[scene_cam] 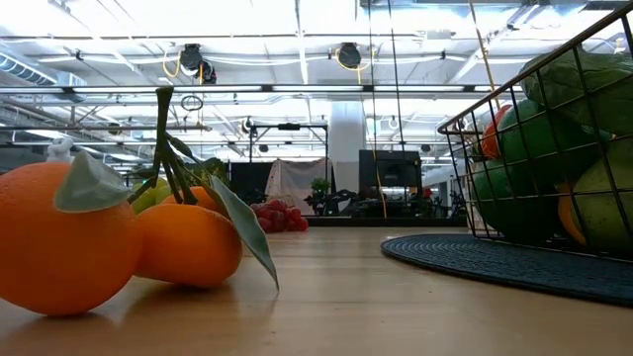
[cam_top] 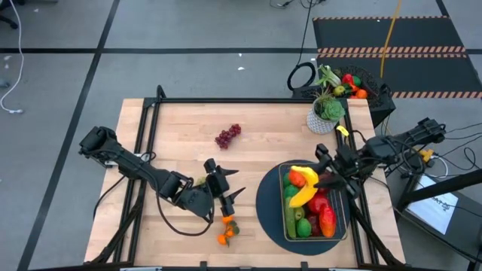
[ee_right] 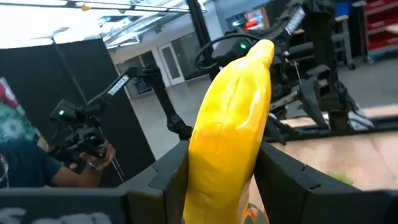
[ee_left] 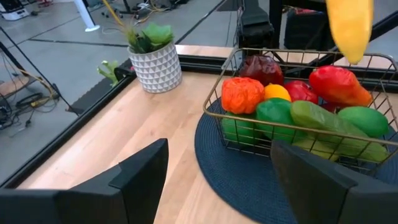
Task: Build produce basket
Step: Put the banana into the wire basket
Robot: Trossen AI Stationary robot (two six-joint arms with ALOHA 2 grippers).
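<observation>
My right gripper (cam_top: 325, 181) is shut on a yellow banana (cam_top: 303, 188) over the dark wire basket (cam_top: 348, 226). The basket stands on a dark round mat (cam_top: 265, 207) and holds red, green and orange produce (ee_left: 292, 106). My left gripper (cam_top: 226, 192) is open and empty above the table, left of the mat, and faces the basket in its wrist view (ee_left: 217, 180). Three oranges with leaves (cam_top: 226, 232) lie on the table near the front edge, below my left gripper. Purple grapes (cam_top: 228, 135) lie on the table farther back. My right gripper pinches the banana between its two fingers (ee_right: 171, 177), on the banana's two sides near its middle. The fingers come from the table's right, roughly level. The banana sticks out forward past the fingertips, and its lower end (ee_left: 351, 37) hangs clear above the produce in the basket.
A potted green plant in a white pot (cam_top: 325, 114) stands at the table's far right. Behind it is a black bin with more produce (cam_top: 348, 84). Bare wood lies between the grapes, the oranges and the mat.
</observation>
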